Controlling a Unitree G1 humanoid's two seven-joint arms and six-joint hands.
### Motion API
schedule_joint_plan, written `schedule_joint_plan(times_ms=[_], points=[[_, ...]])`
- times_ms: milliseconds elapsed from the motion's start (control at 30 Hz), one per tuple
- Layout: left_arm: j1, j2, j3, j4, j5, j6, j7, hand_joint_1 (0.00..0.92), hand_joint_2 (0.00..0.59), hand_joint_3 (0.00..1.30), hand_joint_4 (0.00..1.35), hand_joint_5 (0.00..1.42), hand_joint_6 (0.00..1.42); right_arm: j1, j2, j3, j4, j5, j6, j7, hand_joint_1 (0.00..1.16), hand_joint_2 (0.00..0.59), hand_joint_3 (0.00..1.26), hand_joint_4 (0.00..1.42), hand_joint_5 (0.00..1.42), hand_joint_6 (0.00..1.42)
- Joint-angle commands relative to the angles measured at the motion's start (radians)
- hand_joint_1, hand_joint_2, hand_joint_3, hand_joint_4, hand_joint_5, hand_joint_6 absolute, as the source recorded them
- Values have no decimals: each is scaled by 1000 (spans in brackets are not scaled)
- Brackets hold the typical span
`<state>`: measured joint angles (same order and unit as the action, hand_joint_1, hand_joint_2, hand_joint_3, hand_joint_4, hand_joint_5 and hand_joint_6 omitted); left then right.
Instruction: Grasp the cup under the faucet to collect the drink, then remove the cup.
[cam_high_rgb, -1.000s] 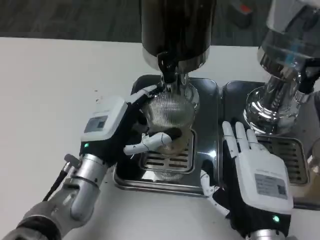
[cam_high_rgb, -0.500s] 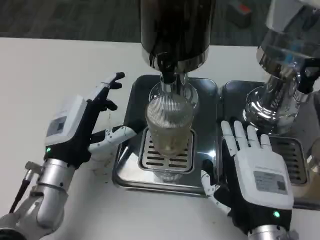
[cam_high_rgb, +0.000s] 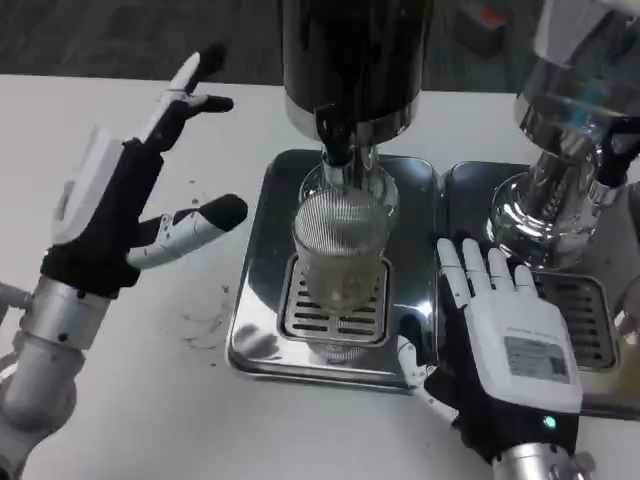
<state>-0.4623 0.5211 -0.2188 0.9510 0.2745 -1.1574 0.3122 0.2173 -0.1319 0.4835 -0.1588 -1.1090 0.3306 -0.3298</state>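
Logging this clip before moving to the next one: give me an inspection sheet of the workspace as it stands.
Surface: white table, faint marks beside the tray.
Job's things: ribbed clear cup upright on the drip tray grate, under the faucet; held by neither hand.
Clutter: second dispenser on its own tray at right.
Hands: left hand raised off the cup, fingers spread; right hand flat, fingers extended.
Cables: nothing seen.
Surroundings: dark floor behind the table.

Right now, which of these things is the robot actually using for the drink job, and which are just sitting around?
For the job: cup, faucet, dark dispenser, drip tray, left hand.

Lying about: silver dispenser, its tray, table.
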Motion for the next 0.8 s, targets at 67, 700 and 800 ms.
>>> schedule_joint_plan(times_ms=[67,700,800], points=[[-7,-11,10,-110,-213,-10,-275,0,62,37,0,249,171,-4,3,-4,10,10,-2,-6,367,521,44,0,0,1],[-83,-165,98,-99,-368,83,-730,0,68,40,0,212,132,8,49,-5,20,7,16,-52,355,521,35,0,0,15],[-87,-175,105,-94,-364,82,-747,0,68,64,0,245,166,11,52,-6,18,6,19,-54,354,521,34,0,0,16]])
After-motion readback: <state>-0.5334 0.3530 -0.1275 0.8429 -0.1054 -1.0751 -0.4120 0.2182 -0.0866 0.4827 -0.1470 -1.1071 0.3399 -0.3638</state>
